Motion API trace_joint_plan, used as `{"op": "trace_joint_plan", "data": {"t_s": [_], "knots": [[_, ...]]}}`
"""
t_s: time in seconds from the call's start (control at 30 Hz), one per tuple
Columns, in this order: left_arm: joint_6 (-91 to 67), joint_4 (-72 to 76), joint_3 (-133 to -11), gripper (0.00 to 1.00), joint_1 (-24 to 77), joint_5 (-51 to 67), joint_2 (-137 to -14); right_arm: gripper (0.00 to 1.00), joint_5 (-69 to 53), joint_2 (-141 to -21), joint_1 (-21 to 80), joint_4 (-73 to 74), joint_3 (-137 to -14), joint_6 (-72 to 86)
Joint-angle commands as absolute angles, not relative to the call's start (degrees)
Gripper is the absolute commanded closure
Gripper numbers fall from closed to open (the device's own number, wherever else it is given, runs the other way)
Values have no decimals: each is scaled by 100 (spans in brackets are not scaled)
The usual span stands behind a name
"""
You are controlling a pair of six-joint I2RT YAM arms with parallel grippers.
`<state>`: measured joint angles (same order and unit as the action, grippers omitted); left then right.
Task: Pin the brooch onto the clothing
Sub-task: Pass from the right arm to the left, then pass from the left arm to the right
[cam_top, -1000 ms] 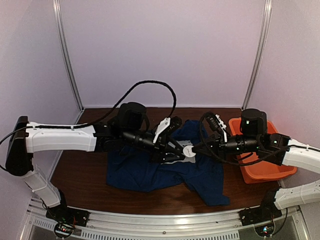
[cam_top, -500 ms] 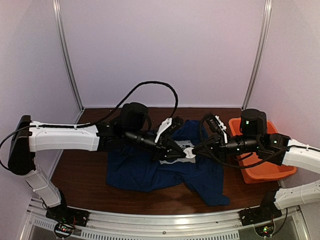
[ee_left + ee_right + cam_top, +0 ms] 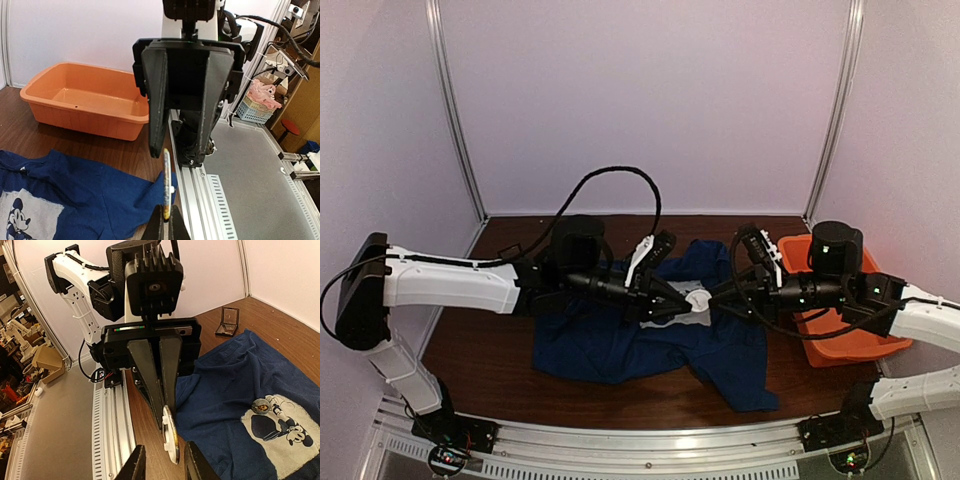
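1. Brooch is held edge-on in the air where the two grippers meet, over the navy T-shirt and near its white mouse print.
2. The left gripper is clenched on the brooch's rim, with its fingers pressed together.
3. The right gripper is released: its fingers are spread on either side of the brooch, and a gap is seen on each side.
4. The T-shirt is laid crumpled on the brown table.
5. An orange tub is set to the shirt's right, and a small black box is seen on the table just past the shirt's edge.
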<state>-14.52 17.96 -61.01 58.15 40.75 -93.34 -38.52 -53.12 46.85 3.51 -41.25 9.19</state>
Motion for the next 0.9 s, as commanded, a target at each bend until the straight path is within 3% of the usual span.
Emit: {"op": "trace_joint_plan", "data": {"t_s": [0.0,0.87], "knots": [[-1637,2390,-5946,100,5775,4168,-9115,73,-3680,-5282,4649,187,-4014,956],[-1601,2281,-5986,100,5774,4309,-9118,86,-3912,-5431,4623,-221,-4096,1098]]}}
